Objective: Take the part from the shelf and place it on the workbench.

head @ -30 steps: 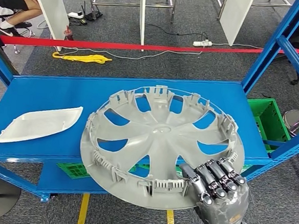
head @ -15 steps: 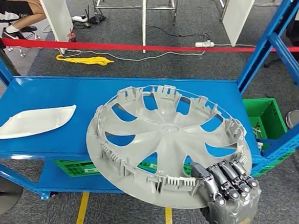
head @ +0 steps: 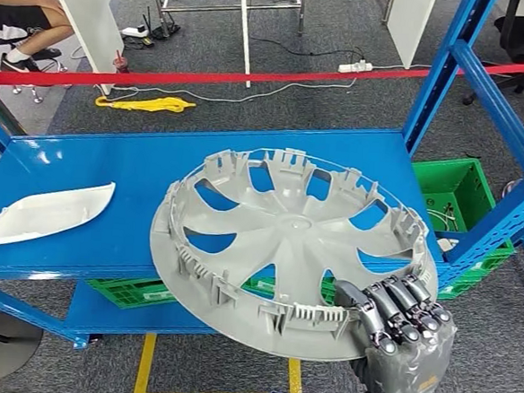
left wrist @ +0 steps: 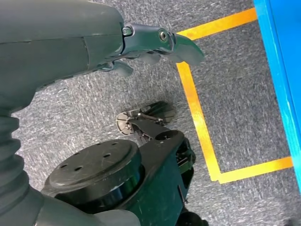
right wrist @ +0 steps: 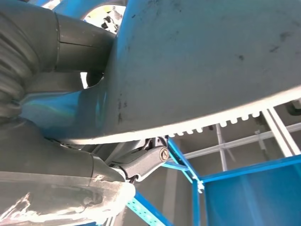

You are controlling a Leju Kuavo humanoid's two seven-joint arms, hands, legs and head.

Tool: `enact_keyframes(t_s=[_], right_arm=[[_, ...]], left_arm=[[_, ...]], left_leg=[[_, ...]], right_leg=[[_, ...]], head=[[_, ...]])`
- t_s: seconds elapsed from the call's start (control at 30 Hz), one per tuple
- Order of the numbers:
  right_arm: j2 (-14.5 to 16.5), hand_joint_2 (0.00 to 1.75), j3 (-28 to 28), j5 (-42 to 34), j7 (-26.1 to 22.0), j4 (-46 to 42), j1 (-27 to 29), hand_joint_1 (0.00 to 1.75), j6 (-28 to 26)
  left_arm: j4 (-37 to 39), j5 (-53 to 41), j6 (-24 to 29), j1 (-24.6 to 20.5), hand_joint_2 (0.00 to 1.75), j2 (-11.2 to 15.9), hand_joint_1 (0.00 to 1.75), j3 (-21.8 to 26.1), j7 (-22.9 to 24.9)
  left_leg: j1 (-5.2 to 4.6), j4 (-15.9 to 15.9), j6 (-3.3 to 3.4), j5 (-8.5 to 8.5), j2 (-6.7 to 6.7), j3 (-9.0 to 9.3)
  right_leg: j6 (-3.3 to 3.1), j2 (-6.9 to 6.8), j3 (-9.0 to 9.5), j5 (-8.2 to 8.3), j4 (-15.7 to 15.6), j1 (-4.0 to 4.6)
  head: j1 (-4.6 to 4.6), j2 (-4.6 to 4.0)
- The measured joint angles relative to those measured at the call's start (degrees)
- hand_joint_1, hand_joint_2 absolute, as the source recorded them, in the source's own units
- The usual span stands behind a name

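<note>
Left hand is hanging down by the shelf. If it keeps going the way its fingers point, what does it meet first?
Probably the blue shelf edge, past the yellow floor tape; it shows beyond the left hand. Depth is hard to judge.

I see bare blue metal shelf top at ten o'clock of the large grey plastic wheel cover; blue slanted steel uprights crowd two o'clock.

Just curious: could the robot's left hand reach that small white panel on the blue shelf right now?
Probably yes: the white panel lies uncovered on the blue shelf, apart from the hubcap. The left robot hand hangs empty near the floor, so it must rise first.
</note>
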Motion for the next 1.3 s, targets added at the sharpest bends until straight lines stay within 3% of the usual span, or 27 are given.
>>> enact_keyframes(t_s=[0.07, 0.17, 0.23, 0.3, 0.33, 0.37, 0.47, 0.5, 0.53, 0.6, 0.67, 0.73, 0.8, 0.83, 0.87, 0.9, 0.97, 1.0, 1.07, 1.13, 1.17, 1.2, 1.3], right_arm=[[0.04, 1.75, -0.10, -0.56, -0.90, -0.02, 0.06, 1.75, -0.01], [0.34, 1.75, -0.46, -2.43, -3.44, -0.08, 0.47, 1.75, -0.03], [0.73, 1.75, -1.09, -4.41, -6.09, -0.07, 0.86, 1.75, -0.04], [1.09, 1.75, -1.70, -5.57, -7.83, 0.01, 1.27, 1.75, -0.04], [1.21, 1.75, -1.96, -5.79, -8.16, 0.10, 1.53, 1.75, -0.04], [1.31, 1.75, -2.23, -5.93, -8.31, 0.19, 1.76, 1.75, -0.04], [1.60, 1.75, -2.86, -6.70, -9.27, 0.39, 2.05, 1.75, -0.04], [1.85, 1.75, -3.12, -7.52, -10.36, 0.48, 2.20, 1.75, -0.04], [2.31, 1.75, -3.59, -8.87, -12.40, 0.66, 2.46, 1.75, -0.04], [3.97, 1.75, -5.35, -12.80, -18.68, 1.25, 3.35, 1.75, -0.03], [6.38, 1.75, -7.81, -17.03, -25.58, 2.16, 4.22, 1.75, -0.02], [8.60, 1.75, -10.07, -20.50, -30.70, 3.08, 4.99, 1.75, -0.02], [10.02, 1.75, -11.54, -23.21, -33.59, 4.06, 5.81, 1.75, -0.02], [10.37, 1.75, -11.92, -24.13, -34.03, 4.60, 6.17, 1.75, -0.02], [10.50, 1.75, -12.13, -24.69, -33.84, 5.13, 6.52, 1.75, -0.02], [10.51, 1.75, -12.22, -25.03, -33.22, 5.65, 6.82, 1.75, -0.02], [10.45, 1.75, -12.23, -25.65, -31.66, 6.54, 7.18, 1.75, -0.02], [10.37, 1.75, -12.16, -26.00, -30.93, 6.88, 7.23, 1.75, -0.02], [10.06, 1.75, -11.82, -26.68, -29.94, 7.38, 7.17, 1.75, -0.02], [9.55, 1.75, -11.32, -27.03, -29.09, 7.84, 7.10, 1.75, -0.02], [9.08, 1.75, -10.94, -27.18, -28.28, 8.09, 7.09, 1.75, -0.02], [8.48, 1.75, -10.44, -27.34, -27.19, 8.35, 7.08, 1.75, -0.02], [6.54, 1.75, -8.85, -27.64, -24.55, 9.06, 7.01, 1.75, -0.02]], left_arm=[[-0.05, -0.06, -0.02, 0.00, 1.75, 0.03, 0.00, -0.03, 0.15], [-0.22, 0.20, -0.04, 0.02, 1.75, -0.05, 0.00, -0.03, 0.31], [-0.28, 0.45, -0.04, -0.01, 1.75, -0.15, 0.00, -0.06, 0.36], [-0.28, 0.55, -0.04, -0.01, 1.75, -0.18, 0.00, -0.09, 0.44], [-0.28, 0.55, -0.04, -0.01, 1.75, -0.19, 0.00, -0.09, 0.46], [-0.28, 0.55, -0.04, -0.01, 1.75, -0.20, 0.00, -0.09, 0.46], [-0.31, 0.59, -0.03, 0.02, 1.75, -0.18, 0.00, -0.09, 0.50], [-0.34, 0.64, -0.01, 0.04, 1.75, -0.13, 0.00, -0.09, 0.52], [-0.37, 0.70, 0.01, 0.05, 1.75, -0.08, 0.00, -0.09, 0.54], [-0.41, 0.78, 0.02, 0.14, 1.75, -0.05, 0.00, -0.10, 0.55], [-0.40, 0.71, 0.02, 0.28, 1.75, -0.08, 0.00, -0.09, 0.54], [-0.39, 0.56, -0.01, 0.28, 1.75, -0.09, 0.00, -0.10, 0.50], [-0.39, 0.39, -0.09, 0.22, 1.75, -0.08, 0.00, -0.11, 0.41], [-0.39, 0.24, -0.17, 0.20, 1.75, -0.08, 0.00, -0.11, 0.34], [-0.39, 0.07, -0.25, 0.19, 1.75, -0.08, 0.00, -0.11, 0.26], [-0.39, -0.15, -0.32, 0.17, 1.75, -0.08, 0.00, -0.11, 0.19], [-0.40, -0.57, -0.42, 0.04, 1.75, -0.05, 0.00, -0.11, 0.02], [-0.40, -0.80, -0.45, -0.11, 1.75, -0.03, 0.00, -0.10, -0.11], [-0.42, -1.29, -0.57, -0.46, 1.75, 0.02, 0.00, -0.01, -0.54], [-0.41, -2.02, -0.85, -0.65, 1.75, -0.01, 0.00, 0.31, -0.95], [-0.40, -2.46, -1.03, -0.74, 1.75, -0.03, 0.00, 0.55, -1.16], [-0.40, -2.90, -1.19, -0.83, 1.75, -0.05, 0.00, 0.80, -1.38], [-0.38, -3.71, -1.48, -1.10, 1.75, -0.07, 0.00, 1.46, -1.87]], left_leg=[[0.13, -0.33, -0.47, -0.60, 0.04, 0.16], [0.00, -3.85, 0.67, 1.15, 0.28, 1.84], [0.20, -5.84, 0.80, 2.12, 0.63, 2.86], [0.27, -5.69, 0.76, 2.21, 0.72, 2.52], [0.34, -5.38, 0.69, 2.22, 0.75, 2.20], [0.52, -4.99, 0.53, 2.24, 0.74, 1.77], [1.26, -2.93, -0.82, 2.09, 0.64, 0.08], [1.32, -2.07, -1.37, 1.97, 0.55, -0.38], [1.27, -1.28, -1.79, 1.90, 0.39, -0.77], [1.22, -0.43, -2.24, 2.08, 0.10, -1.27], [1.31, 0.68, -2.27, 0.77, 0.26, -2.06], [1.01, 5.81, -1.75, -4.39, 0.61, -3.97], [0.30, 13.76, -0.99, -9.96, 0.71, -6.11], [-0.09, 16.57, -0.54, -11.18, 0.70, -6.43], [-0.50, 17.64, 0.05, -11.20, 0.70, -5.89], [-0.95, 16.64, 0.79, -10.31, 0.70, -4.32], [-1.97, 9.94, 2.52, -8.57, 0.70, 1.08], [-2.38, 6.15, 3.01, -8.34, 0.70, 3.69], [-2.99, 1.72, 3.09, -8.58, 0.67, 6.13], [-3.18, 0.74, 2.88, -7.45, 0.67, 5.80], [-3.15, 0.44, 3.06, -6.77, 0.73, 5.45], [-3.05, 0.20, 3.34, -6.05, 0.81, 4.98], [-3.02, 0.10, 3.93, -4.15, 0.90, 2.96]], right_leg=[[0.46, -0.19, 0.16, 0.37, -0.63, -0.06], [1.45, -0.64, 0.79, 0.54, -2.00, -0.08], [1.67, -1.04, -0.74, -2.42, 1.75, 0.18], [2.19, -1.07, -3.32, -5.85, 8.30, 0.21], [2.51, -1.08, -3.94, -6.29, 10.21, 0.16], [2.86, -1.09, -3.58, -5.64, 10.12, 0.07], [4.10, -0.97, 1.51, -1.34, 1.26, -0.34], [3.88, -0.72, 2.27, -0.64, -0.41, -0.39], [3.18, -0.42, 2.16, -0.69, -0.57, -0.37], [1.16, -0.09, 0.78, -0.86, 0.91, -0.28], [-0.26, -0.23, -0.36, -0.64, 1.49, -0.09], [-1.23, -0.39, -1.40, 0.41, 1.49, 0.25], [-1.69, -0.54, -2.64, 1.67, 1.43, 0.80], [-1.84, -0.63, -3.44, 2.25, 1.44, 1.13], [-1.96, -0.70, -4.17, 2.81, 1.45, 1.47], [-2.05, -0.73, -4.90, 3.35, 1.45, 1.82], [-1.99, -0.70, -6.06, 4.38, 1.42, 2.29], [-1.81, -0.70, -6.44, 4.87, 1.36, 2.41], [-1.19, -0.78, -6.67, 5.92, 0.95, 2.27], [-0.48, -0.84, -6.75, 6.93, 0.34, 1.94], [-0.18, -0.85, -7.05, 6.53, 0.43, 1.84], [0.09, -0.88, -7.52, 5.08, 1.37, 1.83], [0.61, -0.95, -9.54, -2.84, 10.25, 1.86]], head=[[-0.03, 0.00], [-0.18, 0.00], [0.10, 0.00], [0.25, 0.00], [0.26, 0.00], [0.26, 0.00], [0.34, 0.00], [0.38, 0.00], [0.37, 0.00], [0.23, 0.00], [-0.09, 0.00], [-0.45, 0.00], [-0.60, 0.00], [-0.63, 0.00], [-0.63, 0.00], [-0.61, 0.00], [-0.58, 0.00], [-0.55, 0.00], [-0.61, 0.00], [-0.80, 0.00], [-0.85, 0.00], [-0.76, 0.00], [-0.53, 0.00]])
